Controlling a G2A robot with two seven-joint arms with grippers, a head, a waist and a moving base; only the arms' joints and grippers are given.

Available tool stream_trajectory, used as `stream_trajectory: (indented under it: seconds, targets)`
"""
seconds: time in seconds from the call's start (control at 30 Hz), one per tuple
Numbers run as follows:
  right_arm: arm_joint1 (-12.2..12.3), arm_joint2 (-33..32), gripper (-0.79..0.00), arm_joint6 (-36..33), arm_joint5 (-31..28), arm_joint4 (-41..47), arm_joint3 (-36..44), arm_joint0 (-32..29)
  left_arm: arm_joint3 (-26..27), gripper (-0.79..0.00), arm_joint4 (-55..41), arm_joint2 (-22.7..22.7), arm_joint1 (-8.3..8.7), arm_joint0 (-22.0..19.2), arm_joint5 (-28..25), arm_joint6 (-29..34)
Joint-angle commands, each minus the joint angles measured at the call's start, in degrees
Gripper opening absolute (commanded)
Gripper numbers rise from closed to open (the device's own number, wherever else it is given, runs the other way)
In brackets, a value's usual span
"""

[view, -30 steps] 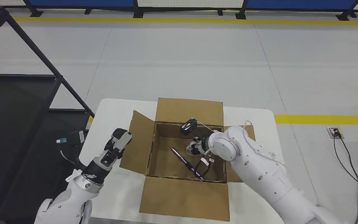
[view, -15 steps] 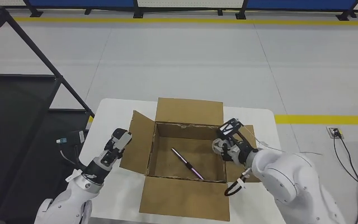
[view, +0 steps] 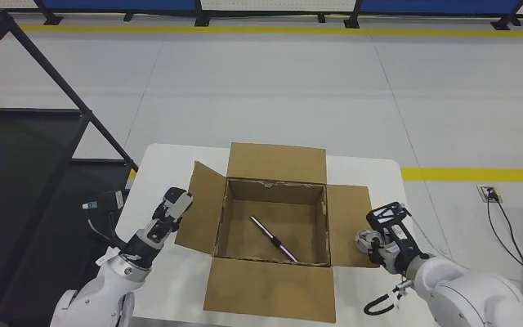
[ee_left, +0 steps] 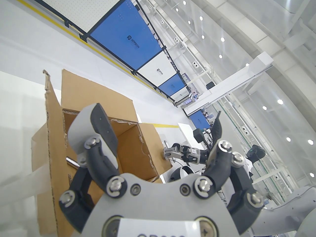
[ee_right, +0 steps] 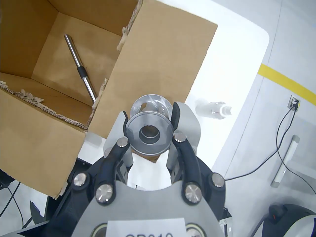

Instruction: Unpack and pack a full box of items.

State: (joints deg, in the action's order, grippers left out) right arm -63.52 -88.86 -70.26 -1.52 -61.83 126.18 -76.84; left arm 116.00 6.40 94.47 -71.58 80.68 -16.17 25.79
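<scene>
One box (view: 276, 162), one rod (view: 274, 239) inside, one spool (ee_right: 148, 134) — in right gripper (ee_right: 150, 114)

Box (view: 270, 288) was matt brown cardboard with rough torn edges, rod (view: 274, 238) glossy metal, spool (ee_right: 149, 129) smooth bright metal, bottle (ee_right: 211, 109) clear plastic.

Left gripper (ee_left: 158, 117) spread wide; right gripper (ee_right: 150, 111) clamps a spool (ee_right: 149, 134)

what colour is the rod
The rod is silver with a black band, best in the right wrist view.
</scene>
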Motion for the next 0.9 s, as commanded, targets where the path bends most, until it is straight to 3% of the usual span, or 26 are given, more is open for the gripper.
stream_trajectory:
  seconds: [0.0,0.17,0.67,0.87]
  targets:
    - [0.0,0.27,-0.785,0.72,-0.18,0.58,-1.14,-0.9,0.0,0.0,0.0,0.0,0.0,0.0,0.0,0.0]
    - [-0.07,1.54,-0.785,3.41,0.15,0.9,-5.69,-1.94,0.0,0.0,0.0,0.0,0.0,0.0,0.0,0.0]
    - [-0.22,-2.92,-0.785,13.28,11.65,-7.53,-10.13,-9.58,0.0,0.0,0.0,0.0,0.0,0.0,0.0,0.0]
    - [-0.4,-2.81,-0.785,17.64,10.98,-7.73,-14.39,-9.36,0.0,0.0,0.0,0.0,0.0,0.0,0.0,0.0]
